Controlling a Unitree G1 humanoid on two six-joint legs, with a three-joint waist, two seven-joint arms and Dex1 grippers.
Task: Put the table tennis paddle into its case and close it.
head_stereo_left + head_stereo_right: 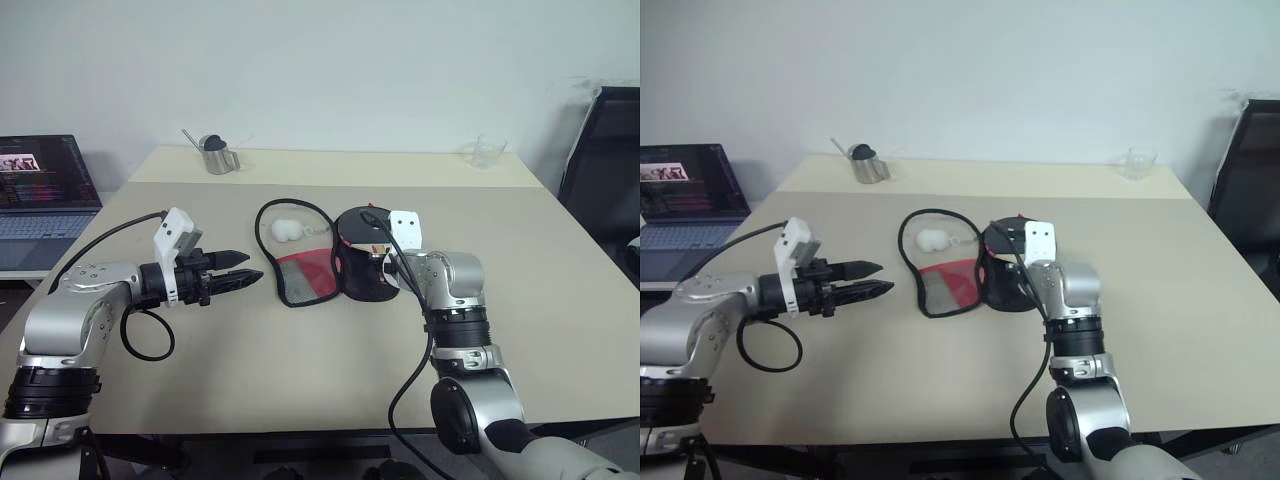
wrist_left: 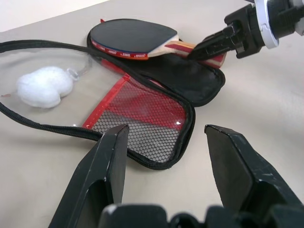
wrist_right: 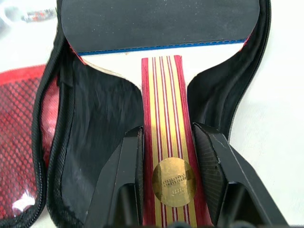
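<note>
The right gripper is clamped on the striped handle of the table tennis paddle, whose black blade lies over the unzipped case (flap folded open) mid-table. The left gripper hovers beside the case, fingers apart, grasping nothing.

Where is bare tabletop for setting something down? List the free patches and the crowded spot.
Free: the table from the right tool to its right edge, and the front strip. Crowded: the middle, where the case lies open with the table tennis paddle, beside the left tool.
</note>
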